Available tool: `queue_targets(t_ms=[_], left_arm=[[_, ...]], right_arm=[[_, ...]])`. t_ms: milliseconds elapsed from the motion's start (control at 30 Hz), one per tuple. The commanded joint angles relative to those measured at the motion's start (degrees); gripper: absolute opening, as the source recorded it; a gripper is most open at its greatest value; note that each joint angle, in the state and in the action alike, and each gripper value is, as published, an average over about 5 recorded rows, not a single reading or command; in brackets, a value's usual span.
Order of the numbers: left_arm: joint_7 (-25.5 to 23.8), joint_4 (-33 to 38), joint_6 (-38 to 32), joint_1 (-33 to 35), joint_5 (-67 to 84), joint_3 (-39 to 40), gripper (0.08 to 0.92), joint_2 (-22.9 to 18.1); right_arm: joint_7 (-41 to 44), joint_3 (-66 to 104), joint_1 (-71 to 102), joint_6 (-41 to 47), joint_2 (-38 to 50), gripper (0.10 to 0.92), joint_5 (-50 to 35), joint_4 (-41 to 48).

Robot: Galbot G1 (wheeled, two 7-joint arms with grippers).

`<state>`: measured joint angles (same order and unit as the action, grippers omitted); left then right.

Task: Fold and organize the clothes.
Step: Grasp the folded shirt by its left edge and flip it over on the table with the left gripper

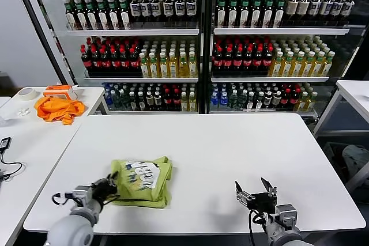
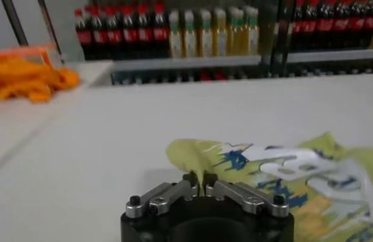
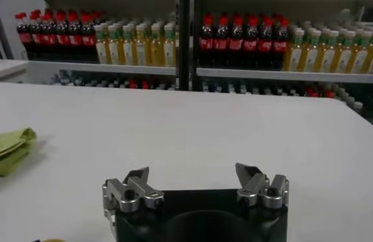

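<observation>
Head view: folded T-shirt (image 1: 142, 181) lies on the worktop (image 1: 230, 148) near its front edge; left gripper (image 1: 108, 188), fingers closed, touches its near-left edge; right gripper (image 1: 254, 191), fingers spread, waits well apart.

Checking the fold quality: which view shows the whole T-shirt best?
The head view: the folded T-shirt lies whole, print up. The left wrist view shows only its near part past the left end effector; the right wrist view shows one edge.
</observation>
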<state>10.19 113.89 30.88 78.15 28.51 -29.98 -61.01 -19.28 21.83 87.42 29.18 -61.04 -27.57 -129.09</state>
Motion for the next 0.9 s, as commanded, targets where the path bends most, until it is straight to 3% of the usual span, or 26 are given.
queue_targets(t_ms=[33, 133, 233, 367, 467, 533, 633, 900], left_arm=[[-2.76, 8.56, 2.28, 5.24, -3.10, -22.42, 0.109, 14.40], [-4.00, 8.03, 2.32, 7.67, -1.87, -27.25, 0.109, 17.75], [-3.51, 11.16, 2.36, 6.81, 0.22, -22.88, 0.109, 15.41], [-3.31, 15.44, 2.29, 3.66, -4.45, -1.78, 0.109, 4.24], [-4.70, 14.40, 2.06, 3.63, -11.97, 14.51, 0.109, -5.62], [-5.64, 13.12, 1.87, 3.32, -16.16, 20.07, 0.109, -10.55], [-6.08, 11.65, 1.74, 0.80, -17.74, 22.28, 0.109, -14.23], [-5.49, 7.79, 1.83, -5.32, -16.23, 19.79, 0.109, -14.38]], right_arm=[[0.12, -0.59, -0.76, 0.09, 0.08, 0.823, -0.26, 0.14], [0.15, -0.83, -0.92, 0.08, 0.07, 0.823, -0.30, -0.02], [0.28, -0.09, -0.14, 0.03, 0.24, 0.823, -0.62, -0.62], [0.59, 2.33, 1.52, -0.38, 0.88, 0.823, -0.99, -0.91], [0.88, 3.26, 2.57, -0.66, 0.68, 0.823, -1.17, -1.39], [1.02, 3.08, 2.89, -0.67, 0.43, 0.823, -1.15, -1.70], [1.21, 2.42, 2.70, -0.65, 0.30, 0.823, -0.93, -1.76], [1.53, 1.85, 2.76, -0.86, -0.36, 0.823, -0.17, -1.42]])
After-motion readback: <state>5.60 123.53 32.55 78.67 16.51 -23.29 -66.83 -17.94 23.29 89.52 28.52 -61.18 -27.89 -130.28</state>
